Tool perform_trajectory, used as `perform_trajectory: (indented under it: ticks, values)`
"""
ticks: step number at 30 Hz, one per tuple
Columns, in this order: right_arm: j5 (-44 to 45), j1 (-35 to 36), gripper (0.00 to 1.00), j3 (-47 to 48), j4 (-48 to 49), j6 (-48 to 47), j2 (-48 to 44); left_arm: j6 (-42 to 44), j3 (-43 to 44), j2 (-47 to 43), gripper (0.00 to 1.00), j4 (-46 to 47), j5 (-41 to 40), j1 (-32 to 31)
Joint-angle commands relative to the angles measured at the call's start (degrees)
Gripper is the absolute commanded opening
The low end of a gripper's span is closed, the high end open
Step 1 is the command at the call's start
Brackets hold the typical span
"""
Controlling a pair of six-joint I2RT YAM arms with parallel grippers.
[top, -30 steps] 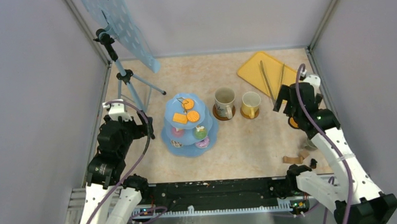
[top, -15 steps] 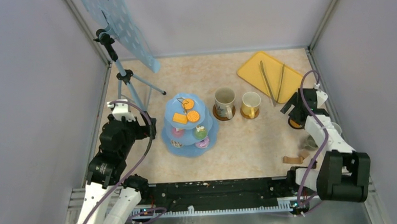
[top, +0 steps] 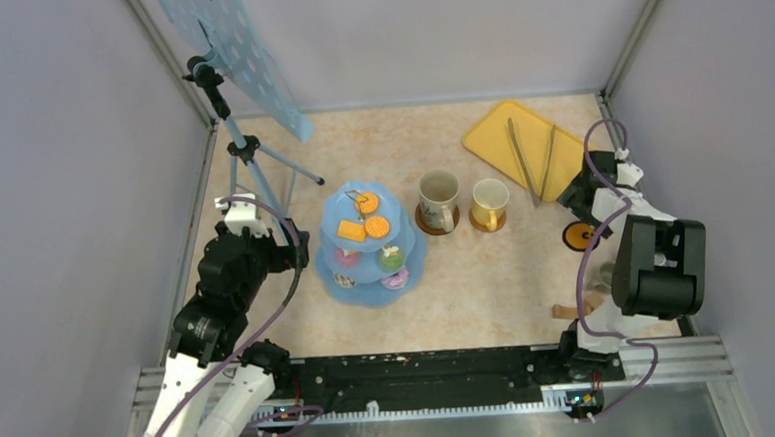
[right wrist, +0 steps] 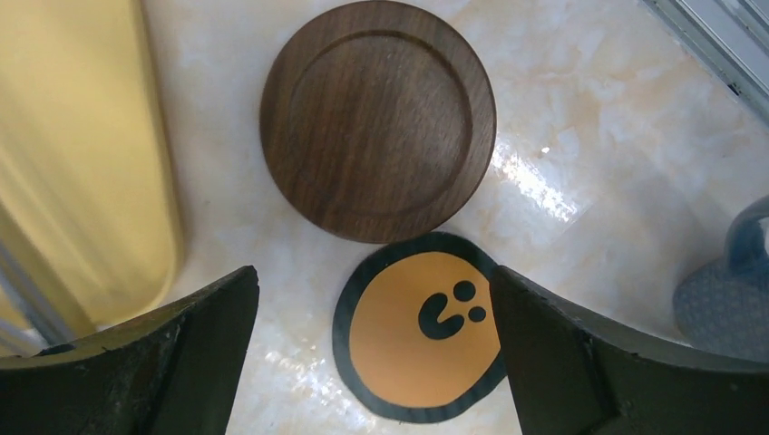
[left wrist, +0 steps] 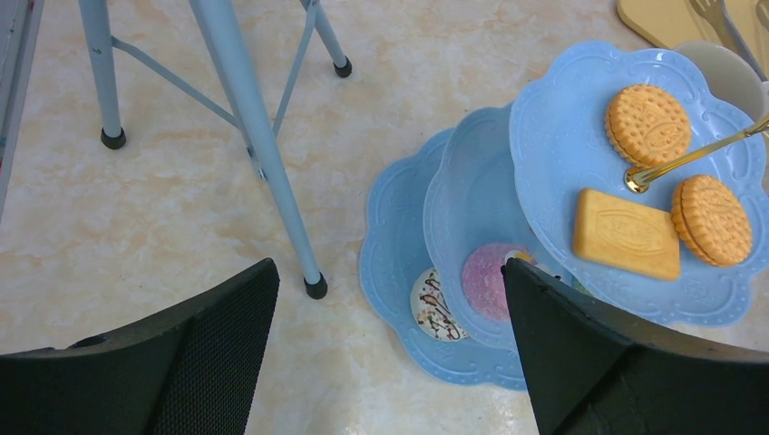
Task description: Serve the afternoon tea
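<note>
Since a second ago your right arm [top: 656,264] has lowered its gripper close over the orange disc [top: 577,236]. The right gripper [right wrist: 372,299] is spread and empty over that disc, with a bare brown coaster [right wrist: 378,118] just beyond. The left gripper [left wrist: 390,290] is likewise spread and empty, beside the blue tiered stand [top: 367,295] carrying the orange biscuits [left wrist: 647,122]. The beige mug [top: 439,198] and yellow mug [top: 490,203] stand where they were. There is no legible writing: the disc bears only black dots. A grey item [right wrist: 730,290] is cut off at the edge and cannot be identified.
</note>
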Motion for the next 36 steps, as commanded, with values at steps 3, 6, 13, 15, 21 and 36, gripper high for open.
perform_trajectory:
  ticks: [3,6,13,15,21,36]
  values:
    - [0.48,-3.96,0.95,0.34,5.14,-1.91,5.75,-0.44,0.71,-0.38,0.99,1.61,-0.71,-0.99]
    - [-2.74,-4.0,0.89,0.35,3.48,-2.94,6.32,-0.45,0.72,-0.49,0.99,1.56,-0.8,-1.03]
    - [-6.56,2.08,0.88,-4.2,-1.05,-2.49,0.8,-0.32,0.64,-0.75,0.99,1.74,-0.73,-0.93]
    - [-8.27,5.37,0.88,-5.73,-1.87,-1.18,-1.37,-0.28,0.63,-0.83,0.99,1.78,-0.55,-0.93]
    - [-13.41,8.94,0.88,-10.02,-1.15,2.82,-9.93,-0.2,0.64,-1.45,0.99,1.78,-0.45,-0.19]
    - [-12.04,8.85,0.79,-2.66,3.93,-12.19,-1.94,-0.17,0.54,-1.95,0.99,1.87,-0.13,0.15]
